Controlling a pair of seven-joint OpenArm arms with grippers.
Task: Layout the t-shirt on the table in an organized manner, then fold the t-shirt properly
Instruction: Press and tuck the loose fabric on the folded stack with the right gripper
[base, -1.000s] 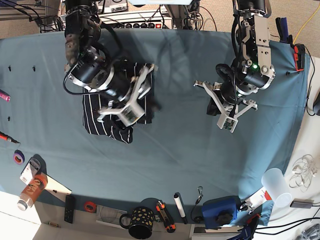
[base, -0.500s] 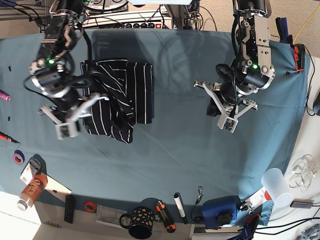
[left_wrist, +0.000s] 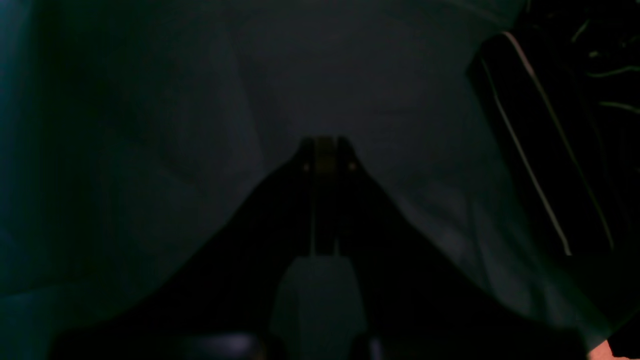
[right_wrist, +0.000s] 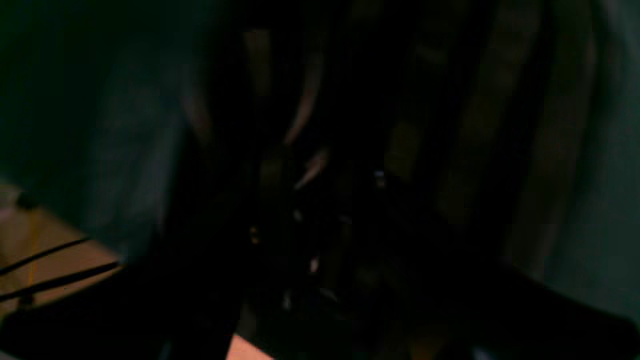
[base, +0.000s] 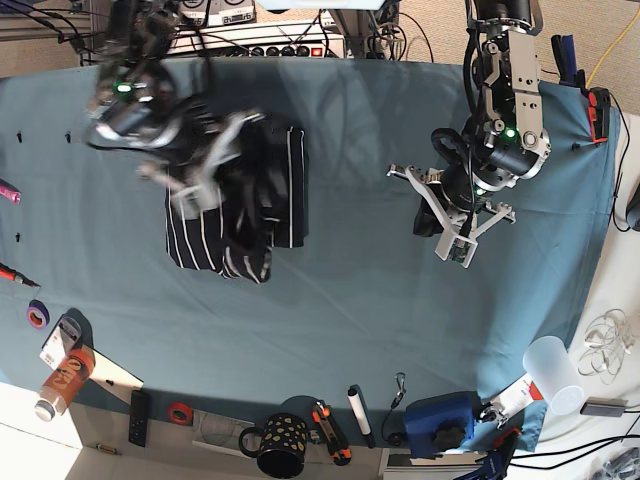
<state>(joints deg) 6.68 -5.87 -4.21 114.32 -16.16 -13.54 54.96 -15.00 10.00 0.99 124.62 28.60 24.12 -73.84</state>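
The t-shirt (base: 262, 190), dark with thin white stripes, lies folded in a rumpled stack on the left half of the teal table (base: 350, 300). My right gripper (base: 190, 203) hovers motion-blurred over the shirt's left part. Its wrist view is dark and smeared, showing the striped t-shirt (right_wrist: 475, 125) with teal cloth on both sides and cables at the lower left, so its jaws are unreadable. My left gripper (base: 455, 248) hangs over bare cloth on the right side, well away from the shirt. In the left wrist view that gripper (left_wrist: 325, 145) is shut and holds nothing, above the table (left_wrist: 350, 75), and an edge of the t-shirt (left_wrist: 540, 150) lies at the right.
Along the near edge stand a dotted mug (base: 280, 445), an orange bottle (base: 62, 380), tape rolls (base: 180, 412), a white marker (base: 360, 415), a blue box (base: 440, 420) and a clear cup (base: 555, 375). Cables and a power strip (base: 280, 48) run behind the table.
My right arm swung from the shirt out to its left, then back up and over the shirt's left part. The left arm has stayed still.
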